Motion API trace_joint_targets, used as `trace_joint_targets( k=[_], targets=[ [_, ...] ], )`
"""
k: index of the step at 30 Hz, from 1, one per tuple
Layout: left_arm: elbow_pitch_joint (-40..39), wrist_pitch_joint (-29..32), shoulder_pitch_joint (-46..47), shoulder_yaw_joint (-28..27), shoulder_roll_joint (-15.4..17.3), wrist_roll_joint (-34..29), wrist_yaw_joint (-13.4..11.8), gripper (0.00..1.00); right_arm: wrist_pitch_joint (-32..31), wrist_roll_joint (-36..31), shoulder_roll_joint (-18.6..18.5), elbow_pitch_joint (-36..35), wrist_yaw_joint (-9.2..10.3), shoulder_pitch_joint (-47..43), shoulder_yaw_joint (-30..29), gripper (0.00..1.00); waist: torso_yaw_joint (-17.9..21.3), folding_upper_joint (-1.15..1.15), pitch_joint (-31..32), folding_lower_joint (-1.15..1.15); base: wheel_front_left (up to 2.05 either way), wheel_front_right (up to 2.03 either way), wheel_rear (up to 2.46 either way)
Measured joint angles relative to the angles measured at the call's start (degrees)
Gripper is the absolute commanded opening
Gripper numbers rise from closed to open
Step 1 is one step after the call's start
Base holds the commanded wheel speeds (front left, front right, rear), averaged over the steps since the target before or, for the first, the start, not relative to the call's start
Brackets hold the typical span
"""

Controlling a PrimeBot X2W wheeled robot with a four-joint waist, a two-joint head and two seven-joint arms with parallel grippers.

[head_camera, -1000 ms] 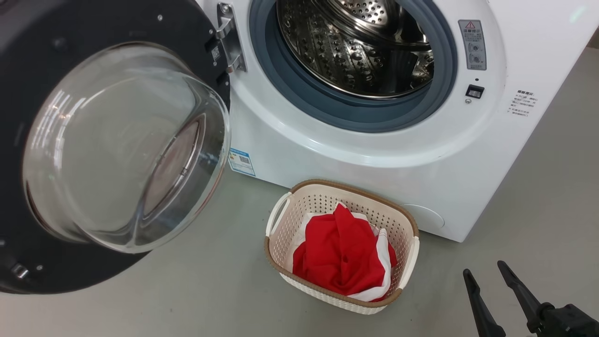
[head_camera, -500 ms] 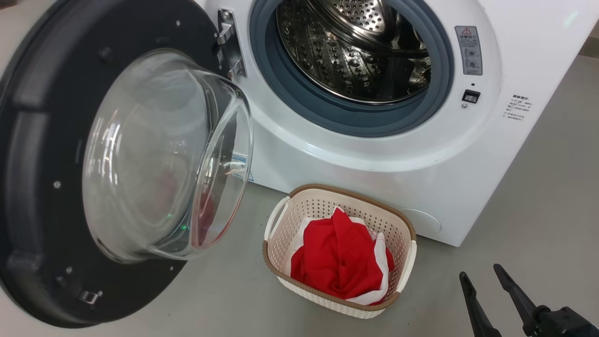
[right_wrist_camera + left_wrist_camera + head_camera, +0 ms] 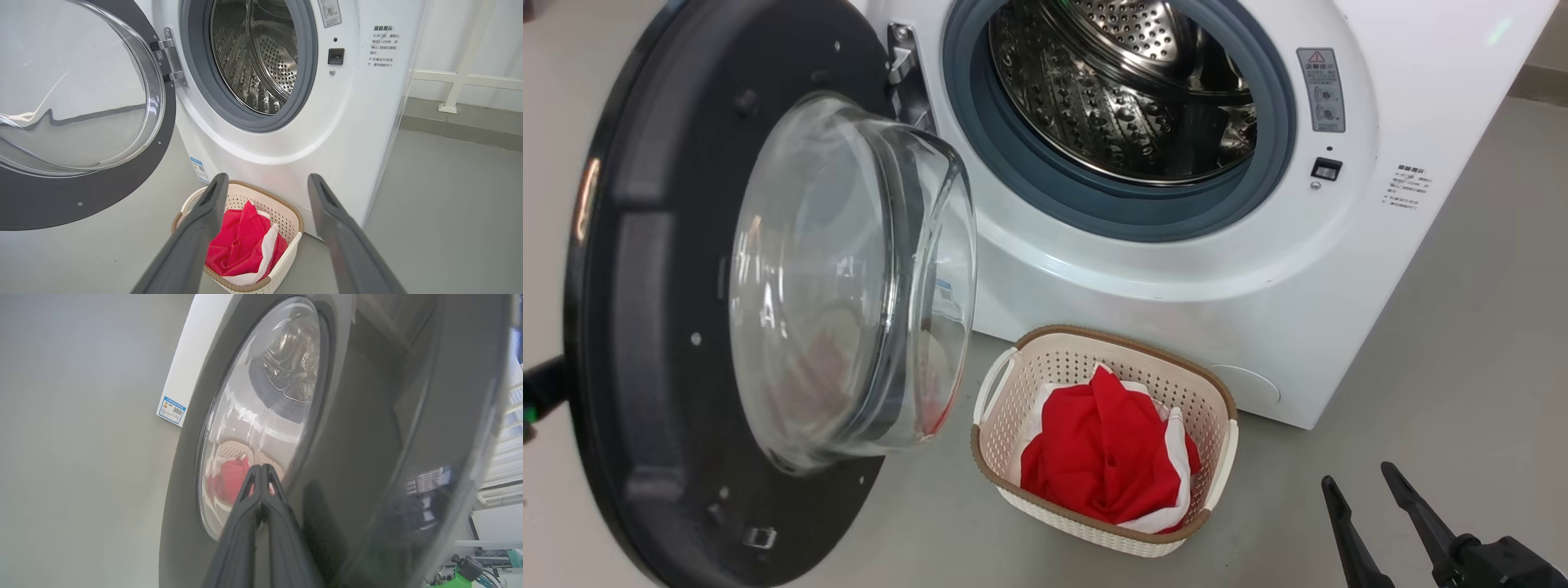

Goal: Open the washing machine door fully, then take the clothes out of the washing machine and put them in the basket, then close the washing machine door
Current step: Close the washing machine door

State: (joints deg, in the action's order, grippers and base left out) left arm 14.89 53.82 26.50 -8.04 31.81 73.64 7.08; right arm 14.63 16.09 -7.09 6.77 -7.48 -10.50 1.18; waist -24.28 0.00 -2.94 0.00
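Observation:
The washing machine (image 3: pixel 1176 269) stands with its steel drum (image 3: pixel 1127 90) bare of cloth. The washing machine door (image 3: pixel 645 286), black-rimmed with a bulging glass bowl (image 3: pixel 849 278), hangs half swung on its left hinge. My left gripper (image 3: pixel 259 467) is shut with nothing in it. Its tips rest at the door's (image 3: pixel 367 437) outer face, near the rim. The red and white clothes (image 3: pixel 1103 449) lie heaped in the cream basket (image 3: pixel 1045 359) on the floor before the washer. My right gripper (image 3: pixel 1357 475) hangs open at the lower right, apart from the basket (image 3: pixel 282 212).
Grey floor runs all around. The door's swing path passes over the basket. A white rail and post (image 3: pixel 461 77) stand against the wall to the right of the washer. Shelving and green gear (image 3: pixel 461 571) sit behind the door's outer side.
The door has swung from wide open towards the washer, its glass bowl now turning edge-on. The head view has drifted a little. The right gripper keeps its place.

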Motion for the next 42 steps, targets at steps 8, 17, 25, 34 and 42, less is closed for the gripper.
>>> trace_joint_targets(
  k=[8,17,25,34,42],
  targets=[
    [-5.3,0.0,-0.8,4.1,-0.1,2.7,0.0,0.0,0.0,0.0,0.0,0.0,0.0,0.0,0.0,1.0,0.7,0.0,-0.5,0.0,0.0,0.0,0.0],
    [-10.5,-2.1,-0.9,8.9,-0.2,4.1,0.0,0.0,0.0,0.1,0.0,0.0,0.0,0.0,-0.1,1.0,1.5,0.0,-0.9,0.0,0.0,0.0,0.0],
    [-16.3,-5.7,-0.9,13.2,-0.9,6.6,0.0,0.0,0.0,0.1,0.0,0.0,0.0,0.1,-0.1,1.0,2.0,0.0,-1.1,0.0,0.0,0.0,0.0],
    [-19.1,-9.4,-0.8,17.1,-2.0,7.1,0.0,0.0,0.0,0.1,0.1,0.0,0.0,0.1,-0.1,1.0,2.2,0.0,-1.3,0.0,0.0,0.0,0.0],
    [-18.5,-13.3,-0.9,18.6,-1.3,7.0,0.0,0.0,0.0,0.1,0.2,0.0,0.0,0.1,-0.1,1.0,2.2,0.0,-0.9,0.0,0.0,0.0,0.0]
  ],
)
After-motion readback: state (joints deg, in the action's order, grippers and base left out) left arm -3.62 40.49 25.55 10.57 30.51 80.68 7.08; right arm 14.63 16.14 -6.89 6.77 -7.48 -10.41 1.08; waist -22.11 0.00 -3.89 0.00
